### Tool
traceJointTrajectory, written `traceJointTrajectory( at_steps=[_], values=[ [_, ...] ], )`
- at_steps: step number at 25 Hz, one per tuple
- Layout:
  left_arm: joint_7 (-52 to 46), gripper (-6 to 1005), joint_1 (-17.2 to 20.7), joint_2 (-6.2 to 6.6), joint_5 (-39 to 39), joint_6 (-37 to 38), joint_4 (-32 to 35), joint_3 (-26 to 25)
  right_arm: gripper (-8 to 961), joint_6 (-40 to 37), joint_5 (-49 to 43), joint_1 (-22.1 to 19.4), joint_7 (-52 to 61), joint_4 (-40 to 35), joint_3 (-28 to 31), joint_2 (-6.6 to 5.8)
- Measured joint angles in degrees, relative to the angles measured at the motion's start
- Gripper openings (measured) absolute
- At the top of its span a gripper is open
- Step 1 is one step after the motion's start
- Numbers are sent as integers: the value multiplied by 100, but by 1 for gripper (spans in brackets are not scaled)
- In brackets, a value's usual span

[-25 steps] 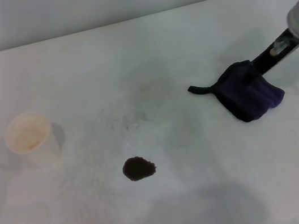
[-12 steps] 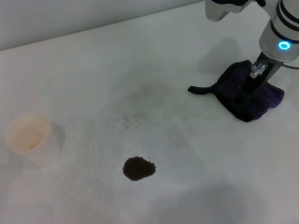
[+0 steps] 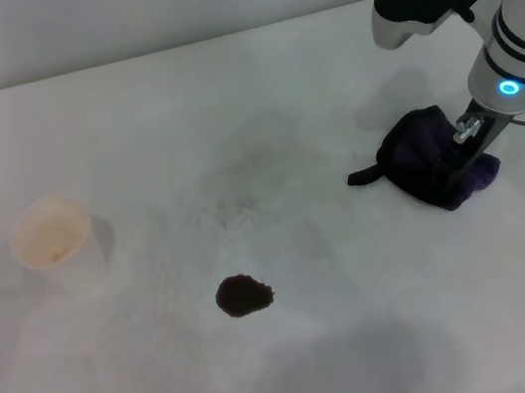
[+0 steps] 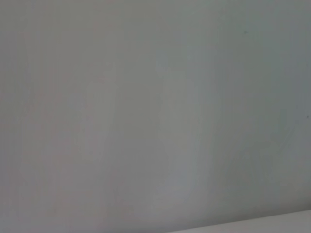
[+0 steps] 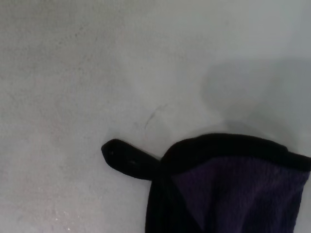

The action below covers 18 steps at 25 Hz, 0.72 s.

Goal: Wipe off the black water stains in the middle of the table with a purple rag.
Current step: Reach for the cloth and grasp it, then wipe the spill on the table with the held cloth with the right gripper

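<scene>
The right claw (image 3: pixel 461 155) has bunched the purple rag (image 3: pixel 429 168) — still closing on it, strap dragged rightward since a moment ago — while the stain (image 3: pixel 244 294) lies unwiped, well apart.

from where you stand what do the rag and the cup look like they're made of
The rag looks like soft dark purple fabric with black edging: matte, bunched into folds under the right end effector. The cup looks like thin white paper, matte, though light plastic can't be ruled out.
</scene>
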Motion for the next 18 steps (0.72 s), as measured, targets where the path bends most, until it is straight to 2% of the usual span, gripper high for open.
traceJointTrajectory(
  at_steps=[6,12,18],
  values=[
    [-2,880,-45,2,3,-5,-9,4,552,-1,-6,15,2,-13,-22,6],
    [-4,879,-56,2,3,-9,-9,9,556,51,20,119,41,-63,-219,11],
    [-4,877,-59,2,2,-9,-8,8,552,334,556,126,-200,228,-132,-16]
  ],
)
